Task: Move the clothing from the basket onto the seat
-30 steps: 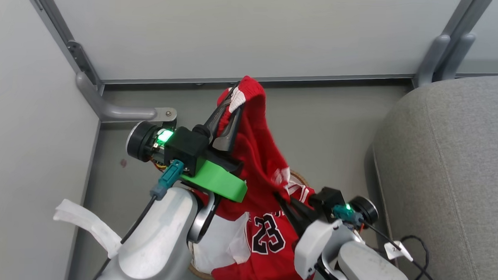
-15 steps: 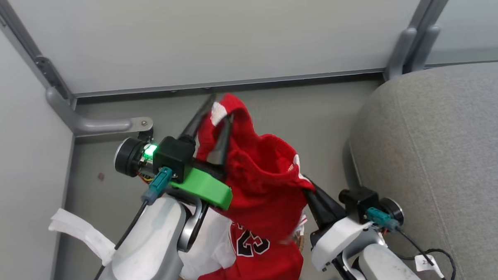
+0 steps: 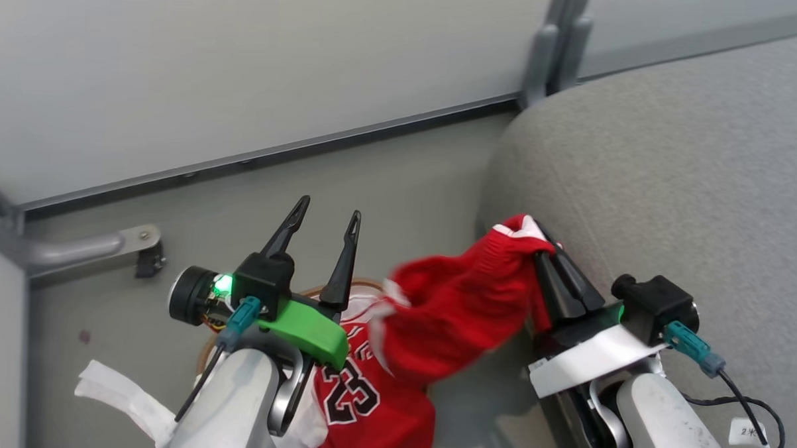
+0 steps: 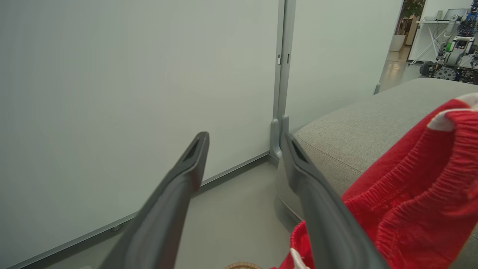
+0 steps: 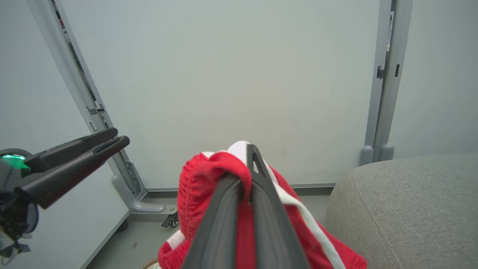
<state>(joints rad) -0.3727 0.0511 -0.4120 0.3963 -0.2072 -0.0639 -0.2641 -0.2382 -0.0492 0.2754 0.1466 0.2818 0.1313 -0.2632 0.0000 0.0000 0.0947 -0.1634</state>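
In the head view the left gripper (image 3: 328,209) has its two long fingers spread wide with nothing between them, and bare floor (image 3: 400,184) shows ahead of its tips. Below and behind that gripper, partly under its green mount, sits the basket (image 3: 373,283), of which a little brown rim shows. The right gripper (image 3: 542,250) has its fingers pressed together on a bunched end of the clothing (image 3: 462,306). A bit of white trim pokes out just past the tips. From that grip the red fabric sags away toward the left gripper and hangs in the air over the basket, where the number 23 faces up beside the left forearm. The held piece and the one with the number are two garments. The seat (image 3: 672,180) lies right alongside the right gripper, its rounded edge just beyond the held fabric, and the gripped end is at that edge rather than on top of the cushion. In the left wrist view the gripper's own fingers stand well apart and empty. A pale wall panel (image 4: 112,74) and a grey post (image 4: 282,74) stand in front of them. The red knit hangs close to the outer side of one finger, with the grey cushion behind it, and a sliver of brown rim sits low between the fingers. In the right wrist view the fingers are nearly closed, and a fold of red cloth with a white stripe is pinched between them and spills down both sides. The other gripper reaches in from one side, spread and empty, and the seat's corner lies low on the opposite side.
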